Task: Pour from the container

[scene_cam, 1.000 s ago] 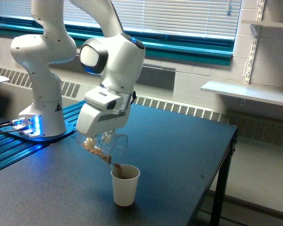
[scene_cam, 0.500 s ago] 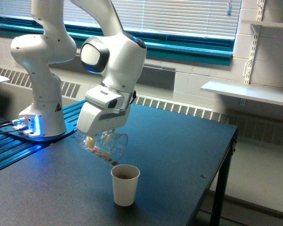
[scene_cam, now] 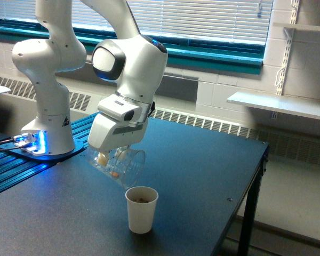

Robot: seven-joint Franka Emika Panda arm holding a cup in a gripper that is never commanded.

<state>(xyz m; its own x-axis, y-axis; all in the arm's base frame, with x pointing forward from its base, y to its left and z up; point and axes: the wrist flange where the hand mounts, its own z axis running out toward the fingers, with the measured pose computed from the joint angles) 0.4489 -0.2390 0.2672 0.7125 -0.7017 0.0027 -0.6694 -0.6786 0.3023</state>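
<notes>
The white robot gripper was clamped around the clear, wide-mouthed plastic container, holding it tilted with its mouth angled down. The container hung just above the off-white paper cup, which stood on the dark table with brown bits inside.

One arm, one clear container, one paper cup, one bench and two wall shelves.
</notes>
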